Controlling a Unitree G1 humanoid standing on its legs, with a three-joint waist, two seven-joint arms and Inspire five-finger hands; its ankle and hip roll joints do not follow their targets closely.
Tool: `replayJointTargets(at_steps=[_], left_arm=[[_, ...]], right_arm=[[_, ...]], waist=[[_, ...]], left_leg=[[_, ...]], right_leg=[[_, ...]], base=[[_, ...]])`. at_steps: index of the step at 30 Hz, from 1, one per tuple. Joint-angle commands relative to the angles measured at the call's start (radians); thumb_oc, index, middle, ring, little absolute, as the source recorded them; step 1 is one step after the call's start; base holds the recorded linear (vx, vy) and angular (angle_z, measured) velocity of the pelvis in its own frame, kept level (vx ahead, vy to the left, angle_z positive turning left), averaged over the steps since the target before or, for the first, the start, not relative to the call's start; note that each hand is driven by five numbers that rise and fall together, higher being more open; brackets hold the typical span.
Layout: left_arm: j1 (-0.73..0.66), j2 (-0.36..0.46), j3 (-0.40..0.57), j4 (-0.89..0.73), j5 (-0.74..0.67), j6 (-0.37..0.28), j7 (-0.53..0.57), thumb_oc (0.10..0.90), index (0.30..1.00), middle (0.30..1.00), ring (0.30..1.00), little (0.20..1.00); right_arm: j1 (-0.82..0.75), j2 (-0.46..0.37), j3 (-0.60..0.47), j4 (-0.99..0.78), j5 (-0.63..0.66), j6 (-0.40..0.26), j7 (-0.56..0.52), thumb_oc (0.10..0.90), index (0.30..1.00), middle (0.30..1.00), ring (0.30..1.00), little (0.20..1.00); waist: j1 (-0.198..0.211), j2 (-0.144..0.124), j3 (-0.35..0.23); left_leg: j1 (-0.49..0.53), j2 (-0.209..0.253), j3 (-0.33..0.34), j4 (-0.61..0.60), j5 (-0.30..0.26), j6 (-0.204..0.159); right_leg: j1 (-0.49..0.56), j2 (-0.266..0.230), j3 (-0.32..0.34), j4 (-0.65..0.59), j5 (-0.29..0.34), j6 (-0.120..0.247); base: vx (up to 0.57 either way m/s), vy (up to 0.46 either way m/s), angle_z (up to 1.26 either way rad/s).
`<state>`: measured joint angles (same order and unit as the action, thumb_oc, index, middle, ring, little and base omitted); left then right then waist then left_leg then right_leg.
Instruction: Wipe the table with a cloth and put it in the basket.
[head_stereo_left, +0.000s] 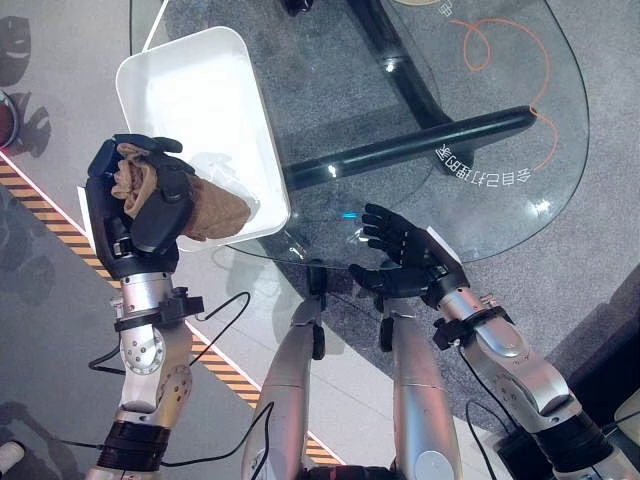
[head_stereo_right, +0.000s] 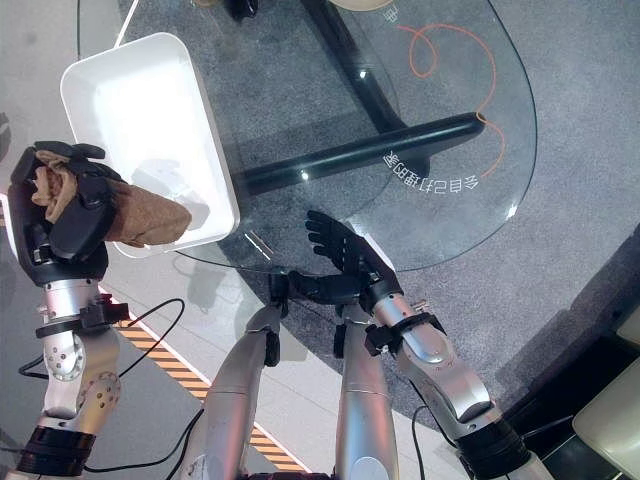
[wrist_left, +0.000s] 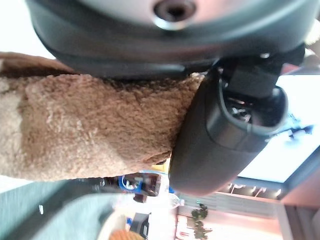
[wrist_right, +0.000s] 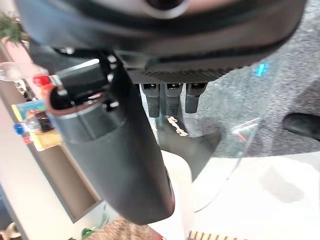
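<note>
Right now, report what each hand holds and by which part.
The left hand grips the brown cloth at one bunched end; its other end hangs over the white basket. The right hand holds nothing.

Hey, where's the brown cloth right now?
The brown cloth is gripped in the left hand on the robot's left, its free end hanging over the near corner of the white basket at the glass table's left edge.
</note>
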<state>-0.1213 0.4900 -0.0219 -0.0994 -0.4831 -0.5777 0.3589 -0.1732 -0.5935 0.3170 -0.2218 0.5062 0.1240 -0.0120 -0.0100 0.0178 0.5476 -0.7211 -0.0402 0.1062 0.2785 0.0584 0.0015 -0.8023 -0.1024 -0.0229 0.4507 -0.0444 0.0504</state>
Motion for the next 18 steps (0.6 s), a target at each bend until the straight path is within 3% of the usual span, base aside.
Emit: replayJointTargets(at_steps=[1,4,7,11,18], left_arm=[[-0.073,0.076,0.132,-0.126,0.223,-0.137,0.211,0.100,0.300,0.300,0.300,0.200],[-0.149,0.130,0.135,-0.045,0.291,-0.067,0.325,0.100,0.300,0.300,0.300,0.200],[-0.224,0.175,0.109,0.035,0.327,-0.017,0.393,0.100,0.300,0.300,0.300,0.200],[-0.356,0.230,0.043,0.177,0.365,0.059,0.455,0.100,0.300,0.300,0.300,0.200],[-0.552,0.265,-0.068,0.444,0.350,0.118,0.483,0.100,0.300,0.300,0.300,0.200]], right_arm=[[-0.031,-0.019,0.033,-0.077,-0.038,0.041,0.073,0.800,0.900,0.900,0.900,0.900],[-0.070,-0.055,0.092,-0.033,-0.057,0.158,0.147,0.800,0.900,0.900,0.900,0.900],[-0.106,-0.082,0.142,0.006,-0.039,0.225,0.199,0.800,0.900,0.900,0.900,0.900],[-0.160,-0.112,0.203,0.058,0.014,0.266,0.219,0.800,0.900,0.900,0.900,0.900],[-0.241,-0.133,0.248,0.147,0.078,0.280,0.206,0.800,0.900,0.900,0.900,0.900]], waist=[[-0.009,0.038,-0.028],[-0.014,0.039,-0.028],[-0.020,0.037,-0.028],[-0.033,0.030,-0.028],[-0.060,0.011,-0.028]], left_leg=[[-0.022,-0.048,-0.004,0.091,-0.100,0.006],[-0.033,-0.042,0.003,0.098,-0.098,-0.001],[-0.044,-0.036,0.010,0.103,-0.096,-0.006],[-0.059,-0.026,0.020,0.108,-0.092,-0.009],[-0.108,-0.012,0.033,0.119,-0.086,-0.014]], right_leg=[[0.016,0.070,-0.043,-0.038,-0.024,-0.027],[0.004,0.068,-0.040,-0.027,-0.029,-0.031],[-0.009,0.068,-0.037,-0.020,-0.030,-0.032],[-0.031,0.074,-0.030,-0.014,-0.024,-0.032],[-0.086,0.087,-0.011,-0.015,-0.007,-0.027]], base=[[0.01,0.065,-0.08],[0.02,0.091,-0.05],[0.02,0.077,-0.02],[0.02,0.076,0.00],[0.02,0.091,-0.01]])
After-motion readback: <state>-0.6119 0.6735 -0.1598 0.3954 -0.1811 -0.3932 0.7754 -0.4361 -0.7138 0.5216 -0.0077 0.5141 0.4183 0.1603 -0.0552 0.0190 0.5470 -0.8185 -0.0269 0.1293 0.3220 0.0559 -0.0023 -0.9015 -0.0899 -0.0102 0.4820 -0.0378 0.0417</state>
